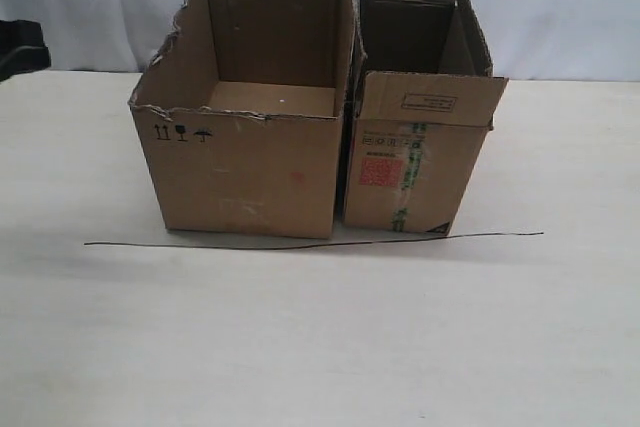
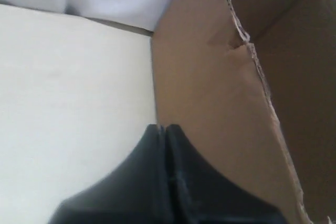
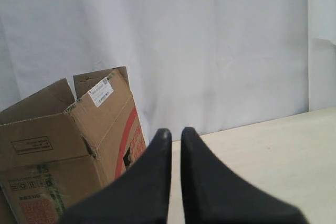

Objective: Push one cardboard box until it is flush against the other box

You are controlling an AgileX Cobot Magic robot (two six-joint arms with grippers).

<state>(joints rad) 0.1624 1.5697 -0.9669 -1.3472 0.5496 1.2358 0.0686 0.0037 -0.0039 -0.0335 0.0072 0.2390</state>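
Facing your left claw [image 2: 165,128], a little way off from its tips, is the cardboard box [image 1: 245,162]. It is the wider of the two, plain brown and open at the top, with its upper edges torn ragged. That claw's two black fingers are pressed together with only a seam between them, gripping nothing. They sit clear of the box's outer side wall level with its upper part, and do not touch it. Small black handling symbols [image 1: 182,133] are printed high on the box's front face.

On the far side of that box from your left claw stands the other box [image 1: 415,167], narrower and taller, with its flaps up. The two side walls run very close together, but the exterior view does not settle whether they meet along their whole length. Its front carries a green-printed tape strip [image 1: 410,172] and a red square label [image 1: 381,171].

Your right claw [image 3: 176,132] is narrowed to a thin slit and holds nothing. The narrower box stands off to one side of it, well apart.

Both boxes rest on a pale, wood-toned surface [image 1: 320,337], and a white curtain [image 1: 560,7] hangs beyond it. A thin dark wire [image 1: 300,244] lies on the surface along the front of both boxes.
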